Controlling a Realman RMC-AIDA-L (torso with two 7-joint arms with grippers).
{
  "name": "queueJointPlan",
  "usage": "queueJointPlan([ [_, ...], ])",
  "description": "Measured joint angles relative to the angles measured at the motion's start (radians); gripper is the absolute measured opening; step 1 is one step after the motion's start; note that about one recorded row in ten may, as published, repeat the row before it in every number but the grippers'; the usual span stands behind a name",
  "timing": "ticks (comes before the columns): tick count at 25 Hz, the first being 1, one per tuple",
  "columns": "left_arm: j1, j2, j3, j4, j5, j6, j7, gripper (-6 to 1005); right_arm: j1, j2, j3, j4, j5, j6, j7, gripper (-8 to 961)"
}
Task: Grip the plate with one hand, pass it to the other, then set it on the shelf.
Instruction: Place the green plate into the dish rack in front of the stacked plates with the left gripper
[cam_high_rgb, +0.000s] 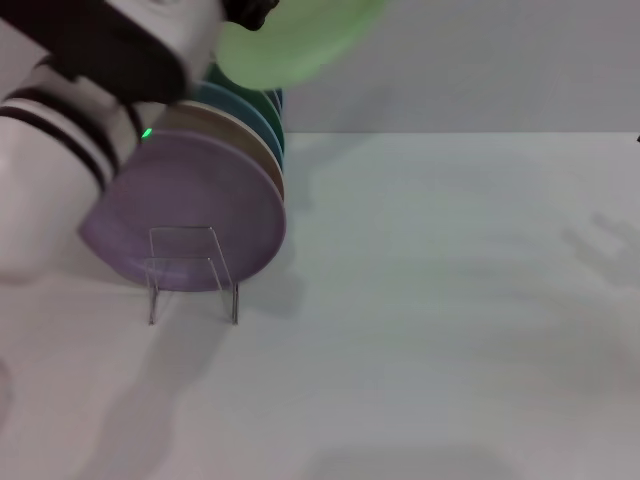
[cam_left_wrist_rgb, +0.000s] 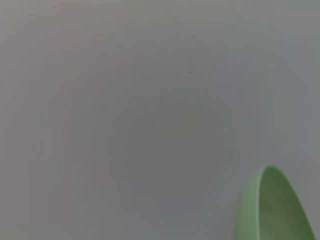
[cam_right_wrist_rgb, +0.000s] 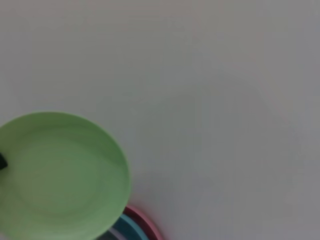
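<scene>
We see the left gripper (cam_high_rgb: 250, 12) holding the plate (cam_high_rgb: 300, 40) aloft by its rim, jaws clamped on it, above the far left of the bench (cam_high_rgb: 450, 300) | shelf (cam_high_rgb: 190, 270) below, stacked with upright plates, lilac plate (cam_high_rgb: 190, 200) foremost | right gripper out of sight, its jaws we cannot tell.

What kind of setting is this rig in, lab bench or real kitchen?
Most likely a lab or test bench, not a kitchen: a bare white tabletop against a plain grey wall, with only a metal wire shelf of standing coloured plates. The left arm holds the light green plate aloft above them.
</scene>
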Motion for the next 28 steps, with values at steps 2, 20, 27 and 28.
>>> queueJointPlan([
  [2, -0.016, 0.000, 0.037, 0.015, 0.083, 0.067, -0.037, 83, 0.001, 0.000, 0.000, -0.001, -0.002, 0.000, 0.000, 697],
  [20, -0.093, 0.164, 0.166, 0.743, 1.667, 0.980, -2.192, 84, 0.004, 0.001, 0.003, -0.002, -0.022, -0.001, 0.000, 697],
  [27, -0.252, 0.151, 0.189, 1.347, 1.665, 1.497, -2.349, 83, 0.007, 0.002, 0.001, -0.002, -0.032, -0.001, 0.001, 697],
  [28, -0.262, 0.147, 0.191, 1.387, 1.661, 1.521, -2.330, 84, 0.007, 0.002, 0.001, -0.002, -0.032, -0.001, 0.001, 697],
])
